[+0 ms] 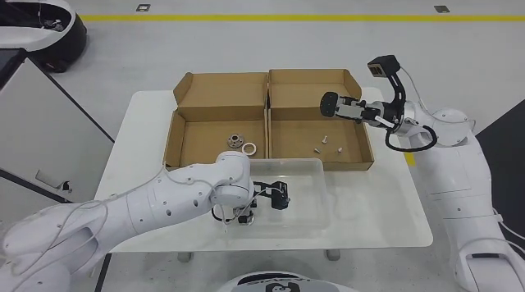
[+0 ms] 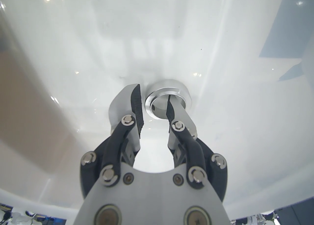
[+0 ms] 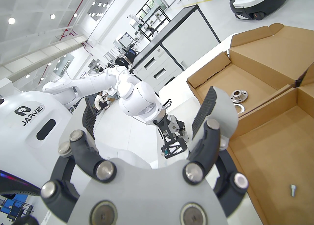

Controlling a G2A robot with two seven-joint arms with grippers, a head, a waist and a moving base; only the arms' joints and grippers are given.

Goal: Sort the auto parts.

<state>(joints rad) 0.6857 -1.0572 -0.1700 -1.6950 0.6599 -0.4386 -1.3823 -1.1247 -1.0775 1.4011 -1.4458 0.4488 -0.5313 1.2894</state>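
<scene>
A silver metal ring (image 2: 171, 88) lies on the floor of the clear plastic bin (image 1: 318, 212). My left gripper (image 2: 152, 92) is down in the bin (image 2: 73, 39) and open, one finger inside the ring and the other just outside its wall. From above, the left gripper (image 1: 281, 195) covers the ring. My right gripper (image 1: 326, 103) hangs open and empty over the right cardboard box (image 1: 361, 157). In the right wrist view the right gripper (image 3: 149, 99) looks across at the left gripper (image 3: 175, 142). The left cardboard box (image 1: 176, 140) holds a flanged metal part (image 1: 236, 139) and a pale ring (image 1: 249, 148).
Three small bolts (image 1: 326, 138) (image 1: 338, 148) lie in the right box; one bolt (image 3: 292, 189) shows close by, with the flanged part (image 3: 238, 95) beyond. The boxes sit side by side behind the bin on the white table (image 1: 385, 210). A grey cabinet (image 1: 41, 128) stands to the left.
</scene>
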